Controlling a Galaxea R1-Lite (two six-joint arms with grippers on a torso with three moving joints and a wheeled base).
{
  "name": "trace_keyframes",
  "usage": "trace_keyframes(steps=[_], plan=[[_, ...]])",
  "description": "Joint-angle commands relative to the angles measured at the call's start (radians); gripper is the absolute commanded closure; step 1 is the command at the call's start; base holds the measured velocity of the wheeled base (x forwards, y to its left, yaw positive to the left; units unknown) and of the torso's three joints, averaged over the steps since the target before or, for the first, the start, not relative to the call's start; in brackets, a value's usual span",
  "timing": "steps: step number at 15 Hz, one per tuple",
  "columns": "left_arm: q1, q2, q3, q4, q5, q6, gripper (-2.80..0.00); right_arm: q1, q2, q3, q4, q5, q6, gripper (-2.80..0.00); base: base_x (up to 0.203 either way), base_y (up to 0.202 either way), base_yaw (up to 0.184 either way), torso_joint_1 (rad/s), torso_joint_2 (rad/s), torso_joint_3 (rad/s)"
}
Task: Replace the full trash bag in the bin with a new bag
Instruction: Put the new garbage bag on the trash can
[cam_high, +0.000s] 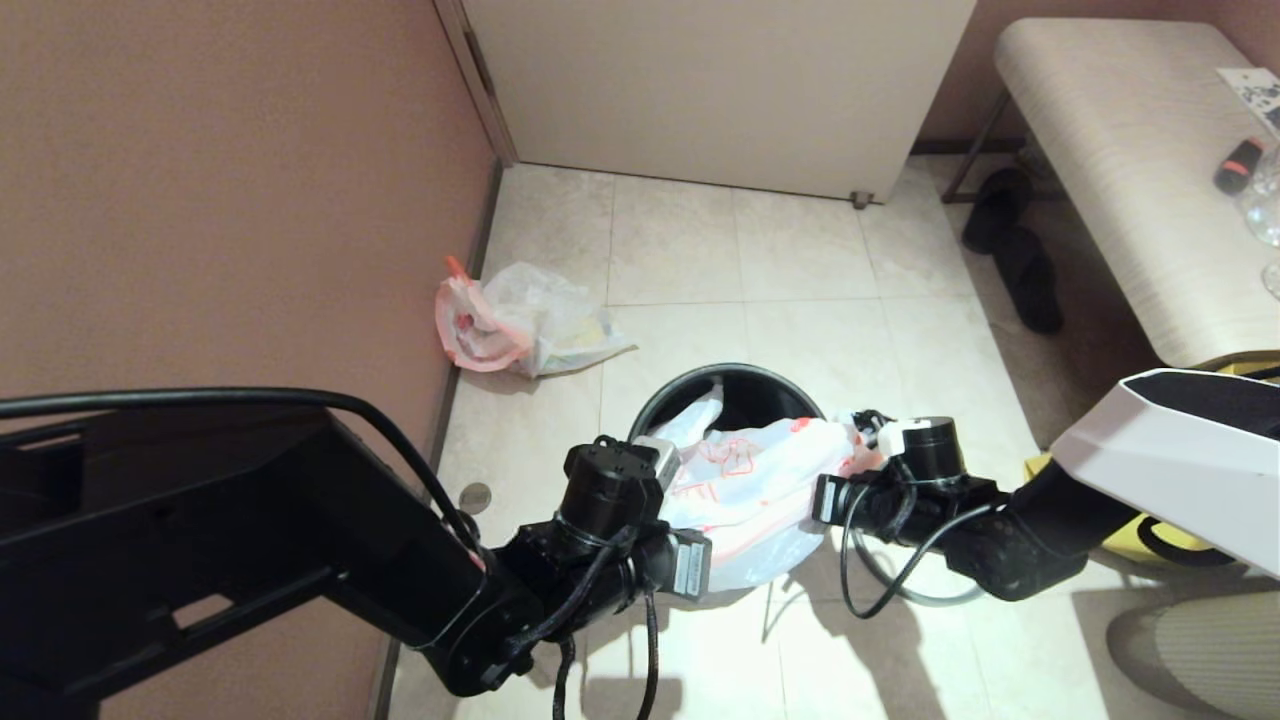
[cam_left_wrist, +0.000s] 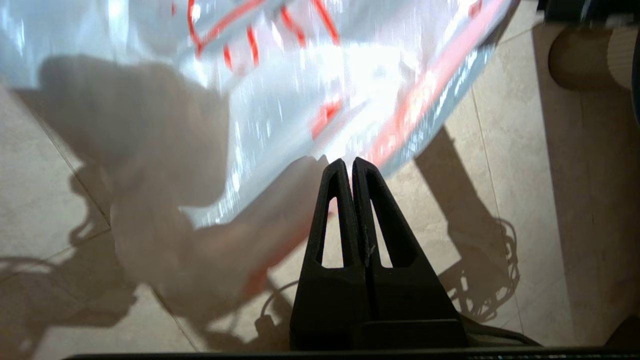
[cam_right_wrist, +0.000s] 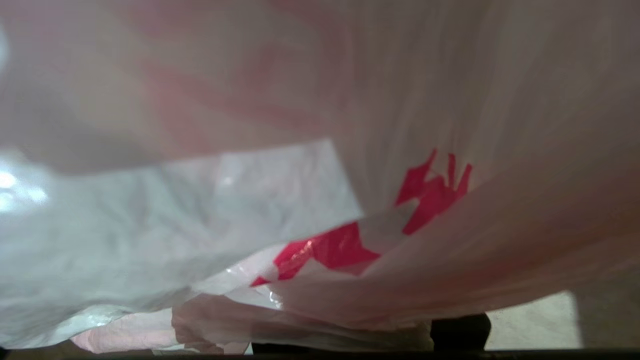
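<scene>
1. Full trash bag (cam_high: 525, 325): lying on the floor tiles by the left wall, well apart from the bin.
2. Left gripper (cam_left_wrist: 348, 167): fingers pressed together, tips at the new bag's (cam_high: 750, 480) edge; whether film is caught between them cannot be told.
3. Bin (cam_high: 740, 385): upright on the floor, new bag draped across its near rim, mostly outside.
4. Right gripper (cam_high: 865, 425): at the bag's pink handle, plastic smothering its camera; fingers' state cannot be told.
5. Risks: film tearing if the arms pull apart; bag slipping free; bin tipping under a sideways tug.
</scene>
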Motion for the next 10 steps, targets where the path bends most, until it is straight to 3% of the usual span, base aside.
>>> trace_keyframes(steps=[1,5,10], plan=[[-0.009,0.006,0.009,-0.004,0.001,-0.002,0.0,-0.012,0.014,-0.025,-0.004,-0.017,0.022,0.0,0.0,0.0,0.0,0.0,0.0,0.0],[-0.023,0.078,0.021,-0.043,0.028,0.009,0.0,-0.04,0.006,-0.084,0.024,-0.063,0.116,0.0,0.0,0.0,0.0,0.0,0.0,0.0],[-0.024,0.216,0.07,-0.342,0.103,0.099,0.0,-0.061,-0.047,-0.111,0.099,-0.068,0.199,0.0,0.0,0.0,0.0,0.0,0.0,0.0]])
